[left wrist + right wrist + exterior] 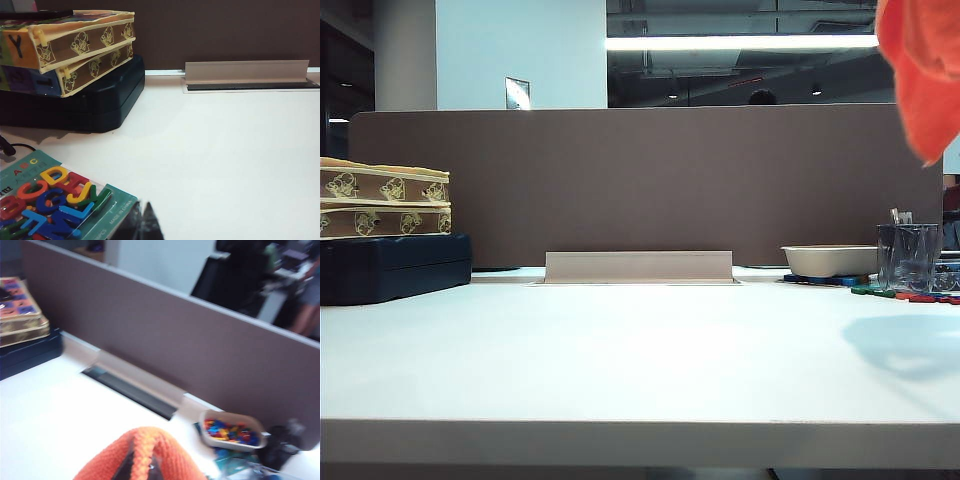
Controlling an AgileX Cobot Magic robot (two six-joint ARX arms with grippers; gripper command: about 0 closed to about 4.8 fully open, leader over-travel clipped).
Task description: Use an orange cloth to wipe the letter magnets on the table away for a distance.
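The orange cloth [923, 70] hangs high at the right edge of the exterior view, well above the white table [620, 350]. In the right wrist view the cloth [165, 460] is draped over my right gripper [141, 468], which is shut on its stitched edge. Small red, green and blue letter magnets [908, 294] lie on the table at the far right, in front of a clear cup [908, 256]. My left gripper [142, 224] rests low over the table with its dark tips together, holding nothing, beside a green pack of coloured letters [50, 202].
A pale bowl [830, 260] holding coloured pieces [231, 431] stands at the back right. Two patterned boxes [385, 205] sit stacked on a dark case [395, 268] at the back left. A grey cable flap [638, 267] lies along the brown divider [650, 180].
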